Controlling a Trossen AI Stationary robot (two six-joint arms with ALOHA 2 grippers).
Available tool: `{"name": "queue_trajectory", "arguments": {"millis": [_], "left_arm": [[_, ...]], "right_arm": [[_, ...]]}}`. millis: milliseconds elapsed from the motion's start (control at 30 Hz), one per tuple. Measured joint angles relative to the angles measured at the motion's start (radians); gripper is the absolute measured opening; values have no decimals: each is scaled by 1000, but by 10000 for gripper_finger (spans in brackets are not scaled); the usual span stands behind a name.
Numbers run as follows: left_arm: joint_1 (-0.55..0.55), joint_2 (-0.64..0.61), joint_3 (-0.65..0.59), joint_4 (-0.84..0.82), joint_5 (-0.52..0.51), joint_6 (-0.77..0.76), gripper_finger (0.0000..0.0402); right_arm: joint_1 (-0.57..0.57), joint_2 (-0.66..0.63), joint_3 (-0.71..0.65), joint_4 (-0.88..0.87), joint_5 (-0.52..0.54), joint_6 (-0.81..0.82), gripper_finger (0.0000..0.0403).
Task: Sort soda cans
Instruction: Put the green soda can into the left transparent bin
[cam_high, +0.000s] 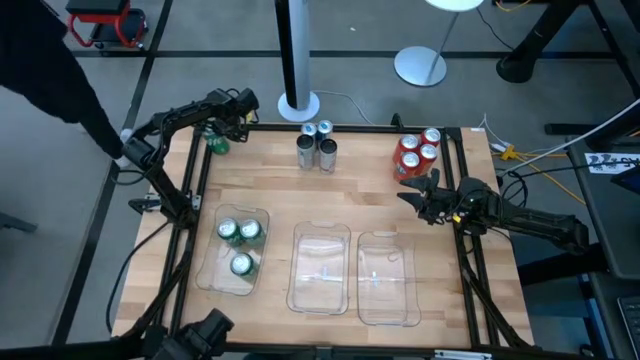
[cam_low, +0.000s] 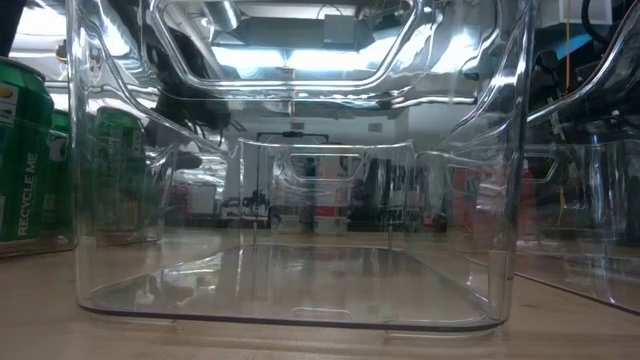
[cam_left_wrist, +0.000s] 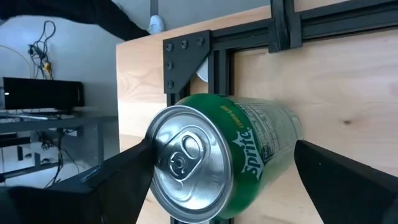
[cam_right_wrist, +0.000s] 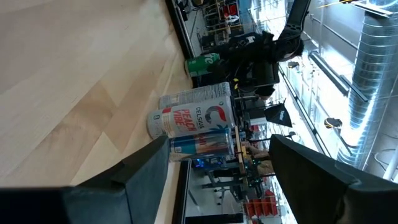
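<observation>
A green soda can (cam_high: 217, 144) (cam_left_wrist: 217, 162) stands upright near the table's far left corner. My left gripper (cam_high: 222, 130) (cam_left_wrist: 222, 149) slants down over it, open, with one finger on each side of its upper part. Three green cans (cam_high: 240, 240) (cam_low: 25, 150) stand in the left clear tray (cam_high: 225, 278). Silver-grey cans (cam_high: 317, 145) (cam_right_wrist: 193, 115) stand together at the far middle, and red cans (cam_high: 417, 152) at the far right. My right gripper (cam_high: 415, 190) (cam_right_wrist: 217, 155) waits open and level, near the red cans, holding nothing. My left gripper has one finger (cam_left_wrist: 134, 171) right against the green can's top rim (cam_left_wrist: 154, 155); I cannot tell whether it touches. The other finger (cam_left_wrist: 329, 171) stands clear of the can's side.
Two more clear trays, middle (cam_high: 320, 270) (cam_low: 290, 200) and right (cam_high: 388, 280), lie toward the near edge. A black frame rail (cam_left_wrist: 214, 59) runs along the table's far and left edges, close behind the green can. Bare wood lies between the trays and the can groups.
</observation>
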Motion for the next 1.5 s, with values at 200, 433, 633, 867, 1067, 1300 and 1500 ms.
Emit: {"name": "queue_trajectory", "arguments": {"millis": [200,433,633,867,1067,1300,1500], "left_arm": [[-16,1,0,-8,8,15,365],[-29,2,0,-8,10,18,365],[-29,7,35,-65,25,-5,365],[-29,8,139,-152,55,-53,365],[-3,7,168,-198,31,-89,365],[15,6,165,-210,16,-91,365],[12,31,165,-231,12,-88,365]], "right_arm": [[0,0,0,0,0,0,278],[0,0,0,0,0,0,278],[0,0,0,0,0,0,278],[0,0,0,0,0,0,278],[0,0,0,0,0,0,278],[0,0,0,0,-6,0,278],[0,0,0,0,-7,0,278]]}}
